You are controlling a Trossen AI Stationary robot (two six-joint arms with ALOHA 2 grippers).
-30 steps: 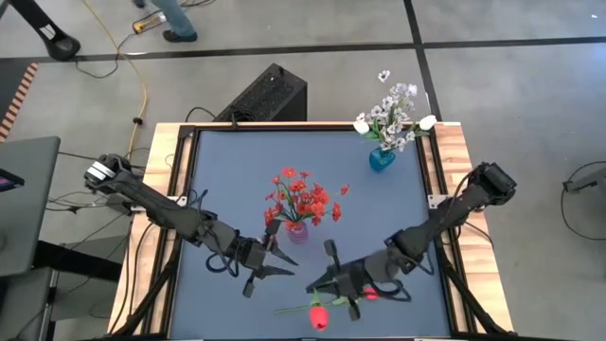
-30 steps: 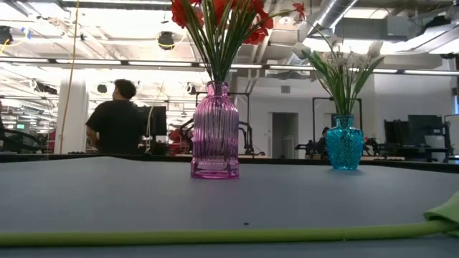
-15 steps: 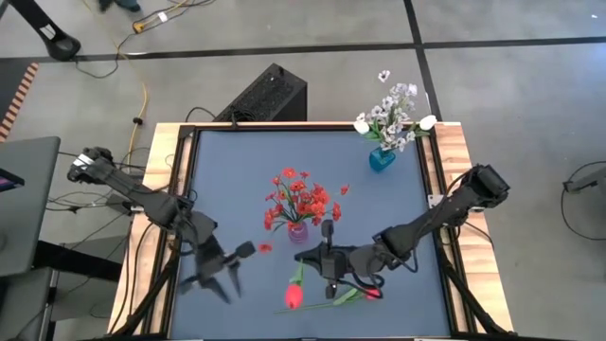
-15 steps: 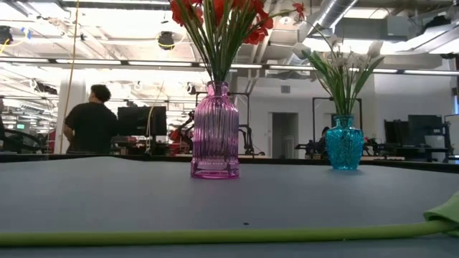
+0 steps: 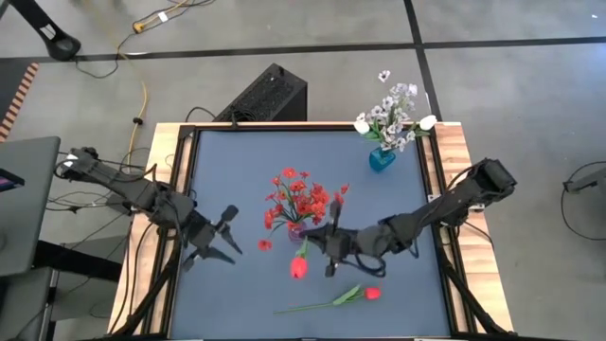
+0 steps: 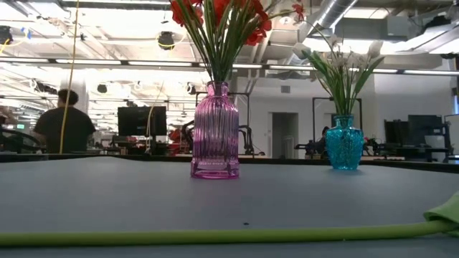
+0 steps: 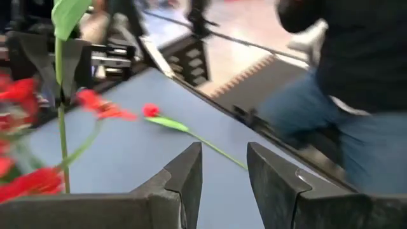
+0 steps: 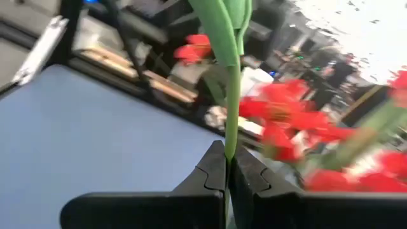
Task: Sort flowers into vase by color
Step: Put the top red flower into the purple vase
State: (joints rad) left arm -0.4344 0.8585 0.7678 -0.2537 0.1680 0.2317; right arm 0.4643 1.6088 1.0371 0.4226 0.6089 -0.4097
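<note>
The blue-topped table carries two vases: a blue vase of white flowers at the far right corner, and a pink vase of red flowers near the middle. The right arm reaches in from the table's right edge, and its right gripper hangs just to the near-right of the pink vase, fingers clamped flat on the green stem of a red tulip. In the right wrist view that stem rises straight up from between the closed fingers, with the red blooms beyond. From above, the bud lies on the near-left side of the gripper, with the stem hanging about upright beneath it; the free stem end is hidden below. The coming move most likely turns on carrying the upright stem, cut end down, over the pink vase's mouth and lowering it in, and this arm is the nearer one. The left gripper waits toward the left edge, jaws parted and holding nothing. A second red tulip lies flat by the near edge, stem running roughly along that edge, well apart from both grippers.
</note>
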